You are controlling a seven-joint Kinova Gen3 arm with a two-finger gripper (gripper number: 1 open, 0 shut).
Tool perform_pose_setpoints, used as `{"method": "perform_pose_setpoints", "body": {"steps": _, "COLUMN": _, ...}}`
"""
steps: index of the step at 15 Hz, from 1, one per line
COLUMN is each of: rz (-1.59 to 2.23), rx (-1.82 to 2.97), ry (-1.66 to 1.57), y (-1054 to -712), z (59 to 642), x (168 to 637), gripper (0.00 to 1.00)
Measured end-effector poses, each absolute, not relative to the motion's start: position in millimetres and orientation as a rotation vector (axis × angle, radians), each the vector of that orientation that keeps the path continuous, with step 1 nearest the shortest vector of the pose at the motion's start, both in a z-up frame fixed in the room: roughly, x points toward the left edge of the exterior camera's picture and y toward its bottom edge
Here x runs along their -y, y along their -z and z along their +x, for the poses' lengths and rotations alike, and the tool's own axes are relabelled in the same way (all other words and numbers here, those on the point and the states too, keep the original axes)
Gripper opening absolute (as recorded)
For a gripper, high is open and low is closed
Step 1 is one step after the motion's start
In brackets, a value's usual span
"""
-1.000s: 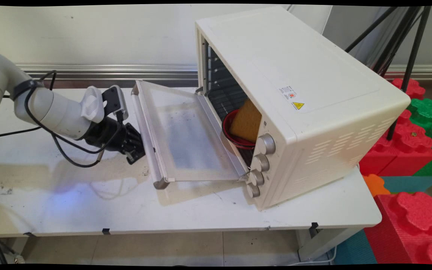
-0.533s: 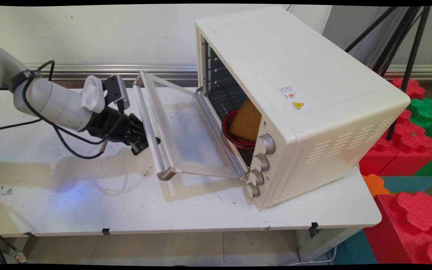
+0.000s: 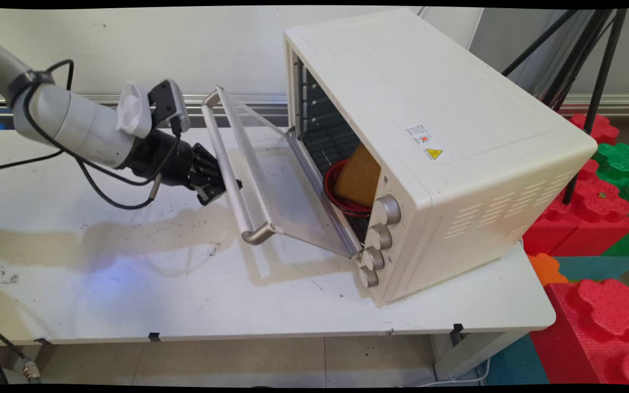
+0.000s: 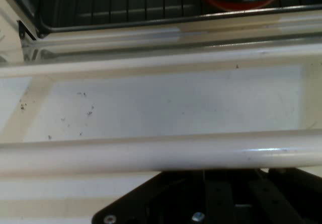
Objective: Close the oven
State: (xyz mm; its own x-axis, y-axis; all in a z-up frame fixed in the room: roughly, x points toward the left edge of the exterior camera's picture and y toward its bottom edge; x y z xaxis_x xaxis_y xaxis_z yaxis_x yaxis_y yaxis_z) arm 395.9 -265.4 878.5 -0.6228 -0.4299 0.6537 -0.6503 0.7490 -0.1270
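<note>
Gripper (image 3: pixel 221 188) sits against the underside of the oven door's handle bar (image 3: pixel 231 173), its tips hidden behind the bar. The door (image 3: pixel 271 180) stands half-raised on the white oven (image 3: pixel 429 136). Inside, a red bowl (image 3: pixel 342 199) holding a yellow sponge (image 3: pixel 359 176) is partly cut off by the oven's front frame.

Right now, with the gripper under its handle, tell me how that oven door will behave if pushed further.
The oven door likely swings stiffly on its bottom hinge. Its smooth, round handle may slip against the gripper. The glass pane looks fragile.
</note>
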Motion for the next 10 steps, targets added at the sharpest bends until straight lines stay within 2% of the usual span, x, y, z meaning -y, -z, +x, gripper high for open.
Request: {"method": "perform_pose_setpoints", "body": {"steps": 10, "rz": 0.736, "rx": 2.325, "ry": -0.477, "y": -915.2, "z": 378.5, "x": 290.4, "gripper": 0.0}}
